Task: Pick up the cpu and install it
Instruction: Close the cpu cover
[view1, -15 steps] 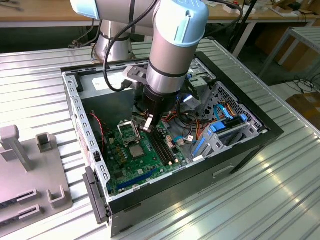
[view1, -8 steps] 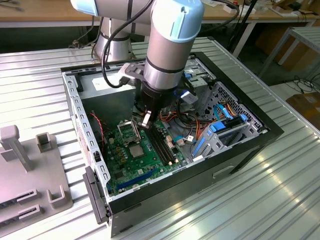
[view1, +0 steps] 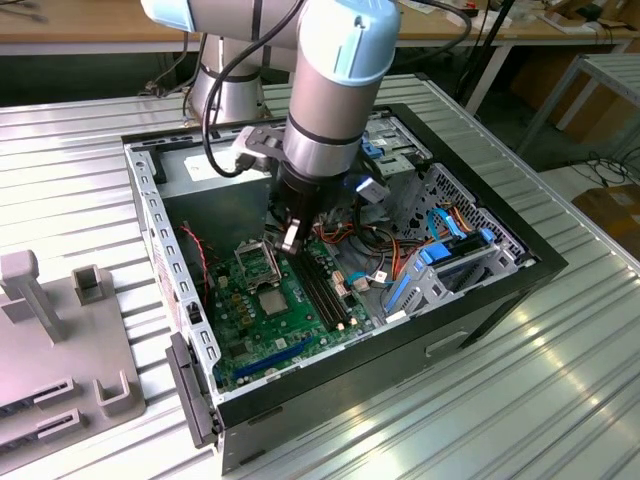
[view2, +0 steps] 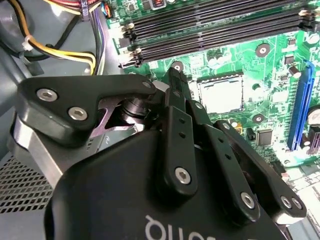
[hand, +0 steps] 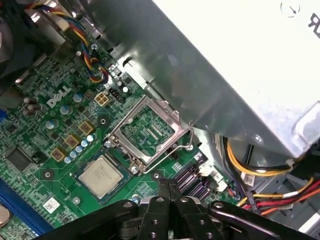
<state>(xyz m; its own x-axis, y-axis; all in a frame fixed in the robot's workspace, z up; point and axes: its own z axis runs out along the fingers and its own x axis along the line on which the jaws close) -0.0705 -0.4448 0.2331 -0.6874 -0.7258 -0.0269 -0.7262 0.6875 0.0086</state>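
Silver-grey square chip, the cpu (hand: 101, 175): lies flat in its socket on the green motherboard (hand: 45, 130), inside the open black computer case (view1: 150, 215) that stands on the ribbed metal table (view1: 500, 400).
Steel hinged socket frame (hand: 166, 112): swung open just beside the cpu and not closed over it.
Black two-finger gripper (hand: 168, 186): fingertips together with nothing between them. It hangs over the board near the socket, apart from the cpu.
Handling, as judged: light, thin and stiff. The metal top looks slick and the underside contacts are likely fragile, so it should tolerate neither tilt nor force.
Hold, as judged: by two opposite edges, kept level. The flat top offers no purchase.
Exterior view: gives the arm's stance over the case, with the cpu (view1: 273, 298) low on the board beneath the gripper.
First wrist view: gives the open frame, the seated chip and the meeting fingertips together, with yellow and red cables (hand: 260, 172) off to one side.
Second wrist view: gives the gripper's linkage from behind and the long black memory slots (view2: 215, 25) beyond the cpu (view2: 220, 95).
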